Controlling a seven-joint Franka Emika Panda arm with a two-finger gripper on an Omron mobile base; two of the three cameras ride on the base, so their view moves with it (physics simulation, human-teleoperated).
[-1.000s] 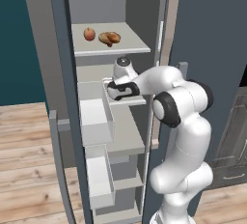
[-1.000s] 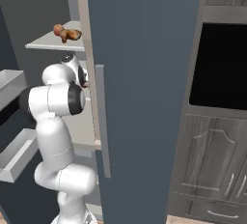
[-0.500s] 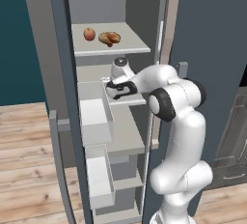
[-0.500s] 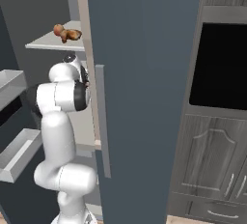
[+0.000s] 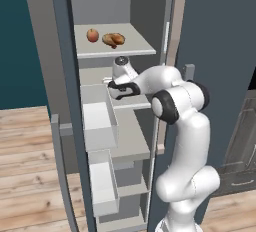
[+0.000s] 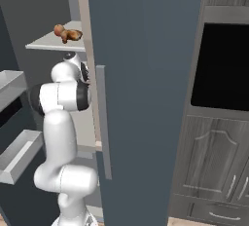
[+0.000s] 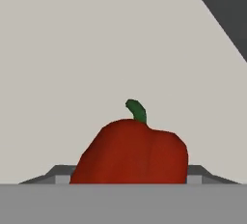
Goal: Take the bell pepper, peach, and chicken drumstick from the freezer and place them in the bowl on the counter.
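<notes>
The glossy red bell pepper point(image 7: 130, 153), lumpy with a green stem, is lying on a pale freezer point(image 5: 125, 141) shelf, right against the gripper point(image 5: 114, 89); whether the jaws are clamping it cannot be told. Above, the round peach point(image 5: 92, 35) and golden-brown chicken drumstick point(image 5: 114, 39) are resting.

- Light is even and soft in all three views, bright enough throughout, with no visible lamp
- Inside the freezer point(image 5: 120, 6) the back wall is darker grey than the shelves; soft shade lies under each shelf
- The arm's white shell shows a smooth gradient, paler on top, greyer beneath, with no hard glare
- The oven window in the right base view is flat black, without reflections
- The bell pepper point(image 7: 131, 153) in the hand view is sharp-edged, faceted, shaded darker low on its left side
- Base views are slightly soft and blocky; no edge distortion shows
</notes>
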